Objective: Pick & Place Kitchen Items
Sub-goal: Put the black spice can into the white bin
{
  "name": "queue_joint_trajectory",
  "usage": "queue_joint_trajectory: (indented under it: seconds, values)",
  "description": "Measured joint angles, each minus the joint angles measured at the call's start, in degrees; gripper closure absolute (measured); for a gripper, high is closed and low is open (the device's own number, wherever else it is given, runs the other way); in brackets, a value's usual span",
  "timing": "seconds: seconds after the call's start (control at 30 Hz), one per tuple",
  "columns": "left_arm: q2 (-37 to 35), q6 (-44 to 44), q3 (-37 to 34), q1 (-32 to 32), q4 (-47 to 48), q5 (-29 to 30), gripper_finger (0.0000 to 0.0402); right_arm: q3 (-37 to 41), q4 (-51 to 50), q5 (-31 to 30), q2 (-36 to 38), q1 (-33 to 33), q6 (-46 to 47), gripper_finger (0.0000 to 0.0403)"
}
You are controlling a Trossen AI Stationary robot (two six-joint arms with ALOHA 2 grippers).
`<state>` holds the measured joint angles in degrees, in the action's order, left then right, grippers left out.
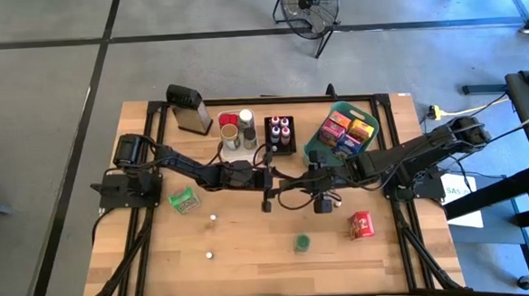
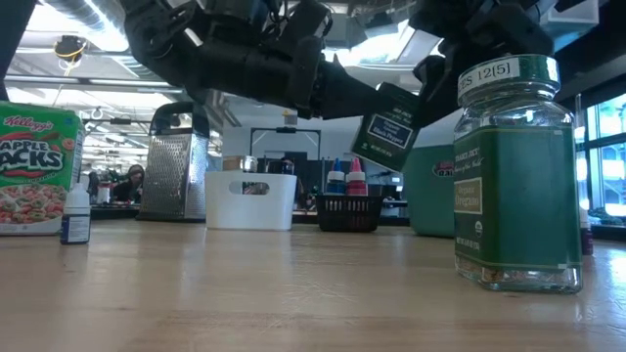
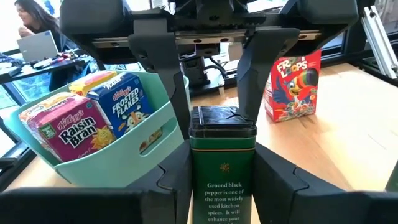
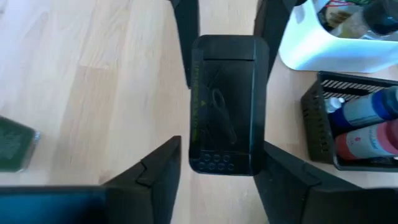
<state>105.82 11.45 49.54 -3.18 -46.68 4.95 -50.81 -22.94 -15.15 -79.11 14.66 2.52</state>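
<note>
A green pepper tin [image 3: 222,155] with a black lid was pinched between the two dark fingers [image 3: 171,180] of the left gripper [image 3: 224,183], which were drawn in against its sides and held it clear of the wooden table [image 1: 251,239]. The tin was met from the opposite end by the right gripper [image 4: 221,163], which was set astride its lidded end. That gripper was opening, no longer clamping the tin but only flanking it.

Just beside the two grippers, on the far side, a teal basket [image 3: 124,163] was seen, with a Raisin Bran box [image 3: 65,127] and a Frosted Flakes box [image 3: 124,102] stood inside it. A red Froot Loops box [image 3: 295,84] was placed upright on the table beyond the right gripper, well apart from the tin. A white bin [image 4: 323,53] and a black tray [image 4: 318,134] of small capped bottles [image 4: 367,109] were found close to the left gripper. A green spice jar [image 2: 514,176] was stood on the table on the near side of both grippers.
</note>
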Motion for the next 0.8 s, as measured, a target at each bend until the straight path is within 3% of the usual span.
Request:
queue_joint_trajectory:
  seconds: [0.13,0.33,0.8]
  values:
    - [0.0,-0.1,0.0,0.0,0.1,2.0,0.0278,0.0,-0.1,-0.2,0.0,0.0,0.8,0.0184]
    - [-0.2,-0.2,0.0,0.1,0.5,4.0,0.0279,0.0,-4.1,-6.4,0.0,0.1,3.1,0.0156]
    - [-0.2,-0.3,0.0,0.0,1.7,6.7,0.0278,0.0,-11.9,-27.1,0.0,5.6,11.7,0.0153]
